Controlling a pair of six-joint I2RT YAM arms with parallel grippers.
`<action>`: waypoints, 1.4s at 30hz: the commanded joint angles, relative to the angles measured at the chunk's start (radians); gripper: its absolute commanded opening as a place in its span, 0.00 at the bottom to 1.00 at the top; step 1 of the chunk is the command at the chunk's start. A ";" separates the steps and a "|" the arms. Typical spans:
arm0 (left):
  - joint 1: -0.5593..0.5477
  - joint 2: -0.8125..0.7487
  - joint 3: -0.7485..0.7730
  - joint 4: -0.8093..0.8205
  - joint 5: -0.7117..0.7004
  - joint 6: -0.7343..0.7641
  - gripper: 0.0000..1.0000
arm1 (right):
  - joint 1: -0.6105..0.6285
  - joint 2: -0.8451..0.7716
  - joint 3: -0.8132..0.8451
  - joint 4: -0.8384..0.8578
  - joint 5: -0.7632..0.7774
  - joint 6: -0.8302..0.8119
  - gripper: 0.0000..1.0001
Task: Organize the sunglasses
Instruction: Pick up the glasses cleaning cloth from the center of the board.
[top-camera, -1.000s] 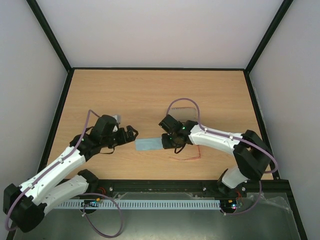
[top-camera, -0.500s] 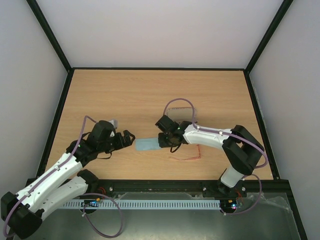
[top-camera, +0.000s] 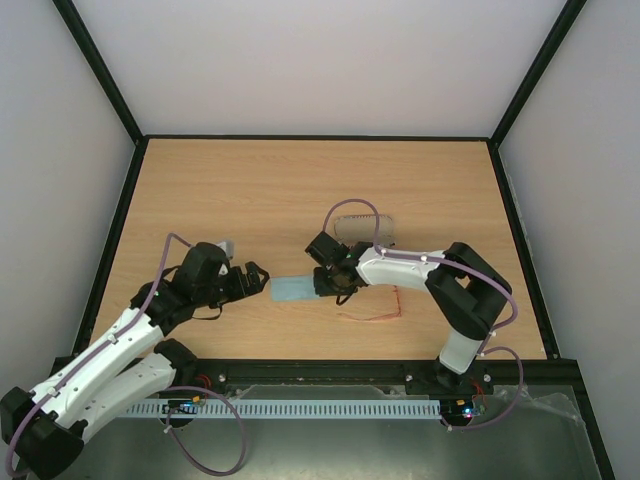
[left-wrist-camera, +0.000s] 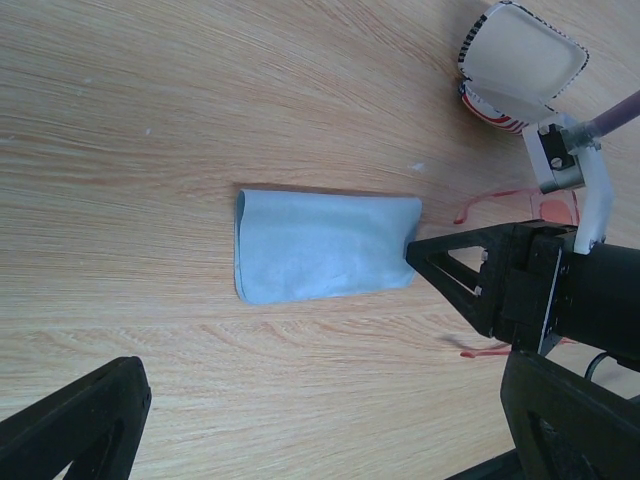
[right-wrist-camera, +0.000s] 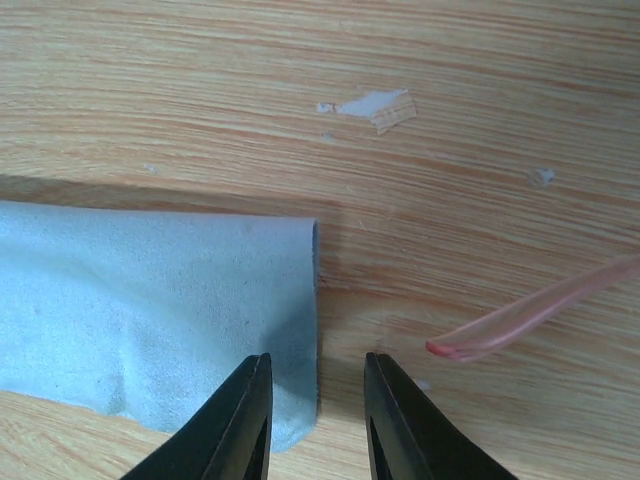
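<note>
Closest in, the sunglasses (right-wrist-camera: 470, 342) lie loose on the surface (top-camera: 250, 180), in the same spot as a second ago, nobody holding them. Just past them the right hand (top-camera: 325, 285) has crept a bit left over the right end of the blue cloth (top-camera: 294, 290). Its fingers are a narrow gap apart, straddling the fold, not pinching. The left hand (top-camera: 260, 277), spread wide, has backed off the cloth's other end. The case (top-camera: 366, 228) behind shows more now. My guess is cloth first, glasses later.

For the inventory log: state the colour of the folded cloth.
The cloth is plain light blue, clearest in the left wrist view.
</note>
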 joint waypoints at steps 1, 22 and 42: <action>-0.005 -0.004 -0.012 -0.017 -0.002 0.000 0.99 | 0.004 0.027 0.009 -0.011 0.028 0.008 0.28; -0.005 0.028 -0.010 0.004 0.002 0.005 0.99 | 0.004 0.052 -0.008 0.026 0.004 0.020 0.11; -0.121 0.253 -0.040 0.117 -0.069 -0.045 0.77 | 0.005 -0.026 0.005 0.010 0.001 0.009 0.01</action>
